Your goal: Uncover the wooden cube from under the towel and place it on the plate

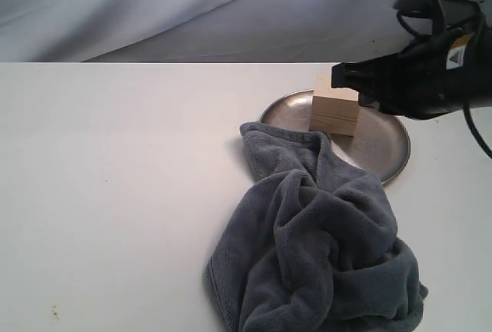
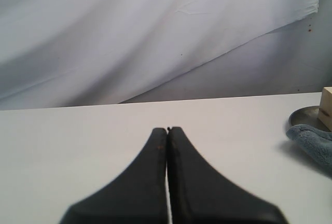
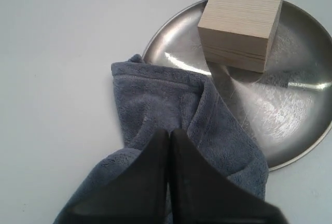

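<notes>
Towel point(image 1: 323, 255) is bunched on the table point(image 1: 115, 178), nearest the camera. One corner laps over the near rim of the plate point(image 1: 384, 147), which sits just behind it. Cube point(image 1: 335, 107) rests on the plate, uncovered, toward the far side. Your right gripper point(image 3: 169, 131) is raised off the table, fingers pressed together and holding nothing. The cube lies ahead of its tips, apart. Your left gripper point(image 2: 167, 129) is also closed and empty over bare table, with the cube well off to one side.
</notes>
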`<state>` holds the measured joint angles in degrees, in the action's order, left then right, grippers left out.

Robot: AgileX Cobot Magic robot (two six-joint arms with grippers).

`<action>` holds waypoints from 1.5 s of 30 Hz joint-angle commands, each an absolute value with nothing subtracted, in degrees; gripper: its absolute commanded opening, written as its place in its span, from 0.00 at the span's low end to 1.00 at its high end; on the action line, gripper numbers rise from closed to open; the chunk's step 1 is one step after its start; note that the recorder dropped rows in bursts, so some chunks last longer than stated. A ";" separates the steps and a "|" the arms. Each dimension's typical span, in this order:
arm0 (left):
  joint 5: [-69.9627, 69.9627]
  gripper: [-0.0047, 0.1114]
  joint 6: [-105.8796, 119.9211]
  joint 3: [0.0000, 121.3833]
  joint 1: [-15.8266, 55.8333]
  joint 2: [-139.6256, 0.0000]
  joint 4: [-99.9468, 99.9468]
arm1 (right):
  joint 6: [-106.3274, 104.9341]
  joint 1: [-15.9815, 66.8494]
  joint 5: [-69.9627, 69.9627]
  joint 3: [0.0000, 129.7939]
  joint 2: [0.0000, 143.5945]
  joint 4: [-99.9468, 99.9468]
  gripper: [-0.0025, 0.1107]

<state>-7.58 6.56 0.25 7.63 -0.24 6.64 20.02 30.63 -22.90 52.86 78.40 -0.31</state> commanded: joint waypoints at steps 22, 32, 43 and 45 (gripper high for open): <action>-7.56 0.04 6.41 0.00 7.91 0.00 6.74 | 20.55 24.00 -1.55 25.69 54.12 2.50 0.02; -7.56 0.04 6.41 0.00 7.91 0.00 6.74 | 16.55 16.43 2.55 16.40 42.11 3.76 0.02; -7.56 0.04 6.41 0.00 7.91 0.00 6.74 | 10.71 16.46 6.68 7.89 32.24 3.76 0.02; -7.56 0.04 6.41 0.00 7.91 0.00 6.74 | 9.84 16.46 7.10 6.17 30.26 3.76 0.02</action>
<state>-7.58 6.56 0.25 7.63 -0.24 6.64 11.28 16.62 5.83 8.27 32.61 3.26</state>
